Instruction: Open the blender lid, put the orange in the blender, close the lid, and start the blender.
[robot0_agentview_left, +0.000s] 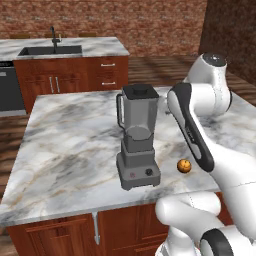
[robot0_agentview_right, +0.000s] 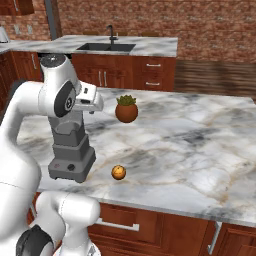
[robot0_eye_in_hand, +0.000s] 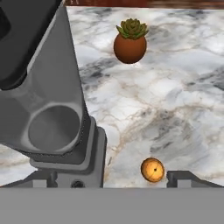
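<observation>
A: From the left base view, where does everything sit?
B: The blender (robot0_agentview_left: 137, 137) stands upright near the front edge of the marble worktop (robot0_agentview_left: 65, 150), with its dark blender lid (robot0_agentview_left: 140, 92) on the jar. The orange (robot0_agentview_left: 184, 166) lies to its right, apart from the base and also close to that front edge. A broad bare stretch of marble spreads to the blender's left.

A: And from the right base view?
B: The arm's white links cover most of the jar; the boxy base with its black knob shows below. The orange (robot0_agentview_right: 118, 172) rests just right of the base, not touching it. A potted succulent (robot0_agentview_right: 126, 109) sits farther back, and open marble runs to the right of both.

A: What about the hand view?
B: The hand (robot0_eye_in_hand: 111, 180) is spread wide, holding nothing; one fingertip (robot0_eye_in_hand: 186, 178) is to the right of the orange (robot0_eye_in_hand: 152, 169), which is small, round, with a dark stem spot. The grey jar (robot0_eye_in_hand: 48, 100) leans through the left half, the lid's dark corner at top left. The succulent (robot0_eye_in_hand: 130, 43) stands beyond, with clear marble between it and the orange.
</observation>
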